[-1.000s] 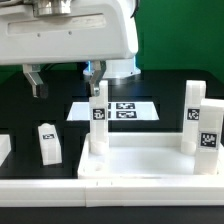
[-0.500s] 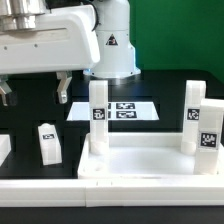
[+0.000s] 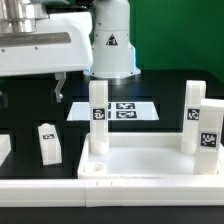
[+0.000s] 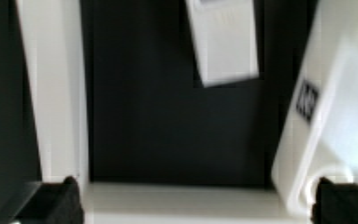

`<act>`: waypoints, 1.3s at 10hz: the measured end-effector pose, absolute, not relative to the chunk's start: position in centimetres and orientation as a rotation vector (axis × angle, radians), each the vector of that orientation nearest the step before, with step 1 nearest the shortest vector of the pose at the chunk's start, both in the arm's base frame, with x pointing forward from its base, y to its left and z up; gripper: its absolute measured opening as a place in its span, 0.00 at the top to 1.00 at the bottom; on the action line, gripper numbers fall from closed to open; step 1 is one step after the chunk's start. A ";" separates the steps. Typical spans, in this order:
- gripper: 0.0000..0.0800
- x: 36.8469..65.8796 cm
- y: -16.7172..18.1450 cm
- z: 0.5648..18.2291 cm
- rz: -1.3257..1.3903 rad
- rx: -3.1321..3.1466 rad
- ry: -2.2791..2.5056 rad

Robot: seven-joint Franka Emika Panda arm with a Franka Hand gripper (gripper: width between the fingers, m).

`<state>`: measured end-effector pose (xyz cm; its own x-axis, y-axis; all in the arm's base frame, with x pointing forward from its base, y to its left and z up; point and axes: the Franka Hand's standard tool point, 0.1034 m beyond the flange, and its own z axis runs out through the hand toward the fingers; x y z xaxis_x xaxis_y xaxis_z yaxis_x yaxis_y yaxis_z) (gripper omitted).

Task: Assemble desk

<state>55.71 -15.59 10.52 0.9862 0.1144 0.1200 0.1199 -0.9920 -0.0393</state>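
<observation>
Nearest to the camera in the exterior view lies a white rail, and behind it the white tabletop (image 3: 150, 160) on the black table (image 3: 25, 125), with one tagged leg (image 3: 98, 115) standing upright in its far corner on the exterior view's left and two more legs (image 3: 201, 118) upright at the right side. A fourth leg (image 3: 48, 142) lies apart on the table, left of the tabletop. Further back lies the marker board (image 3: 125, 110), and above the left part the pincer (image 3: 30, 90) hangs released, grasping nothing.
</observation>
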 end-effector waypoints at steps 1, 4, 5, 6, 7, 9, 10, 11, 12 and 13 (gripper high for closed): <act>0.19 54.6 -16.2 10.2 -0.168 -3.078 -0.215; 0.19 54.2 -16.5 10.1 -0.159 -3.080 -0.195; 0.19 54.2 -16.5 10.1 -0.159 -3.081 -0.195; 0.19 54.2 -16.5 10.1 -0.165 -3.085 -0.219; 0.19 54.0 -16.7 9.8 -0.231 -3.113 -0.530; 0.19 52.9 -16.3 9.3 -0.215 -3.085 -0.762; 0.19 51.9 -17.1 9.1 -0.242 -3.115 -0.718; 0.19 51.6 -17.4 9.0 -0.227 -3.123 -0.709; 0.19 51.6 -17.4 9.0 -0.223 -3.125 -0.711; 0.19 51.6 -17.4 8.9 -0.220 -3.128 -0.697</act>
<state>51.58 -17.38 8.91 0.8965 0.4270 0.1177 0.4174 -0.9034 0.0981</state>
